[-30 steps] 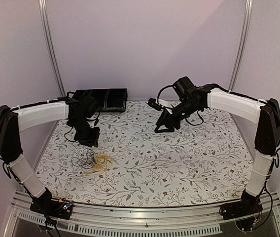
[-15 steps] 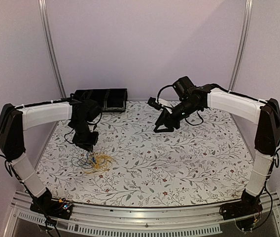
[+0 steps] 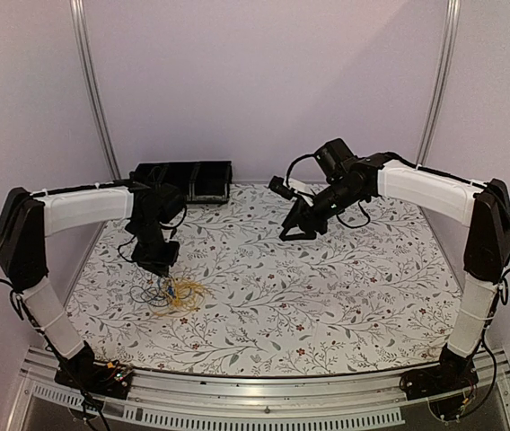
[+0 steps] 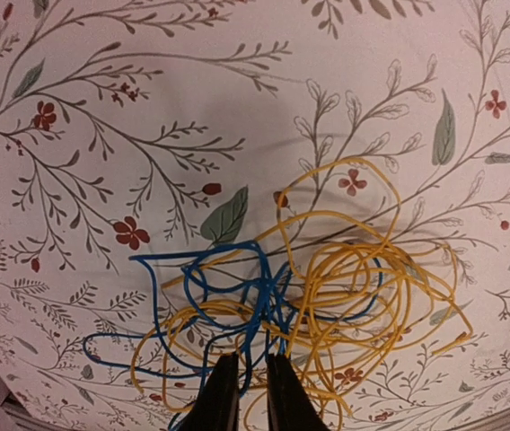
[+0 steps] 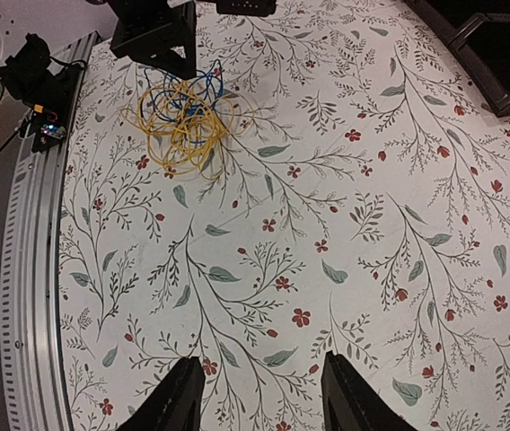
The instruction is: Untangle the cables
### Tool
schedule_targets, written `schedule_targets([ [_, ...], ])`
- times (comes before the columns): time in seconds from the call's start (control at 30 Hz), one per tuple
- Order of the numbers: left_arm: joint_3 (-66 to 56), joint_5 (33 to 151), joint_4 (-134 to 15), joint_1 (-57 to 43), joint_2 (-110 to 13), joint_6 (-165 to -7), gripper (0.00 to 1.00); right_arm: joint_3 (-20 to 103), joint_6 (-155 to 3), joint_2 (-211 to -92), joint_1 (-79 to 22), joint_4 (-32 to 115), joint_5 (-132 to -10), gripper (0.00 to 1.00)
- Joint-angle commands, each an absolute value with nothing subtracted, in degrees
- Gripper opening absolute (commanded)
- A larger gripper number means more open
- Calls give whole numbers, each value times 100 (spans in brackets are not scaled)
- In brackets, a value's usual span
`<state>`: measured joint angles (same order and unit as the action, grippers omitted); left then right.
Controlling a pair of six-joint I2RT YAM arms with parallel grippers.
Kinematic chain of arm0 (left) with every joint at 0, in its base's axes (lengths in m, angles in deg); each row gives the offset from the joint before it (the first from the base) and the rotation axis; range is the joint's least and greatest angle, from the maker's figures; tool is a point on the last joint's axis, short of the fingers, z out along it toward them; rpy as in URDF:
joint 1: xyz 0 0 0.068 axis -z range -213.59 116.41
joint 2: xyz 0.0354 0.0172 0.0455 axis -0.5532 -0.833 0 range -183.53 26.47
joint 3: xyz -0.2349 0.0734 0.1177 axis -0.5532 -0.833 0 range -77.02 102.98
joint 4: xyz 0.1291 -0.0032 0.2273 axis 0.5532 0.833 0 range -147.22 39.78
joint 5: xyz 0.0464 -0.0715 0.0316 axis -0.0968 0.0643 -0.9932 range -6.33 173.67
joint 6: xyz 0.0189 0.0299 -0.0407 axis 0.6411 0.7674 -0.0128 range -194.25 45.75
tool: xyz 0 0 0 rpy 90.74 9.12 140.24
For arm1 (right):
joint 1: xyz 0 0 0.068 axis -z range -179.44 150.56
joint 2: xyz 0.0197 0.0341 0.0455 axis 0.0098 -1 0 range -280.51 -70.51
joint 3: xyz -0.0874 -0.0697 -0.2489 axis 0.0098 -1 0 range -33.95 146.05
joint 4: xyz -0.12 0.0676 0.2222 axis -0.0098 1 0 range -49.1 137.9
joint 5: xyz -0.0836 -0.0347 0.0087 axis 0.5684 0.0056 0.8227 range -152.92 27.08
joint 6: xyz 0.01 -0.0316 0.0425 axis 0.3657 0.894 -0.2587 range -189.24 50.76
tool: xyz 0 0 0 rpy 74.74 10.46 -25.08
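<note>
The cables point(image 3: 172, 294) lie bunched at the near-left of the tabletop point(image 3: 327, 296), just under the left tool point(image 4: 248, 386). Its tips are almost pressed together, perhaps nipping a blue strand point(image 4: 259, 301). The right tool point(image 5: 261, 368), spread wide, hangs well apart.

cables point(image 3: 171, 294): near-left corner of bench point(image 3: 345, 296) | my left claw point(image 3: 158, 268): just above them | trays point(image 3: 188, 180): far-left edge | my right claw point(image 3: 296, 235): far middle

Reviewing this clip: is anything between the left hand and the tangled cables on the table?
Nothing visible is. The left hand hangs directly over the cables, its fingertips at the blue loops, with only bare patterned table around the bundle. The black bins sit at the far edge, well out of the way.
</note>
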<state>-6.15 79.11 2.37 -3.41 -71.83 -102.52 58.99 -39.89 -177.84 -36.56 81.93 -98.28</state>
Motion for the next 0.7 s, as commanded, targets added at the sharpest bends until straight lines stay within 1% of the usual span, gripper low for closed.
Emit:
schedule_targets([
  [0.0,-735,7869,140,-269,-7339,-10211,15,5942,-4051,-17863,-3661,8115,-9939,49],
  [0.13,-717,7878,104,-273,-7413,-10238,14,5896,-4049,-17831,-3661,8098,-9955,49],
  [0.23,-602,7857,101,-258,-7400,-10253,3,5907,-4050,-17830,-3661,8091,-9988,49],
  [0.27,-531,7849,115,-249,-7365,-10259,2,5918,-4057,-17827,-3666,8085,-9998,49],
  [0.37,-83,7965,230,-119,-7278,-10220,0,6012,-4058,-17801,-3661,8056,-10068,48],
  [0.43,228,8270,160,39,-7177,-10068,0,6045,-4086,-17750,-3669,7895,-10134,47],
  [0.5,425,8872,-132,268,-7016,-9950,0,5927,-4254,-17651,-3677,7445,-10116,47],
  [0.57,562,9354,-467,454,-6820,-9941,0,5579,-4656,-17428,-3732,6614,-9807,48],
  [0.67,783,9792,-745,681,-6605,-9998,0,5129,-5286,-17104,-3899,5438,-9898,57],
])
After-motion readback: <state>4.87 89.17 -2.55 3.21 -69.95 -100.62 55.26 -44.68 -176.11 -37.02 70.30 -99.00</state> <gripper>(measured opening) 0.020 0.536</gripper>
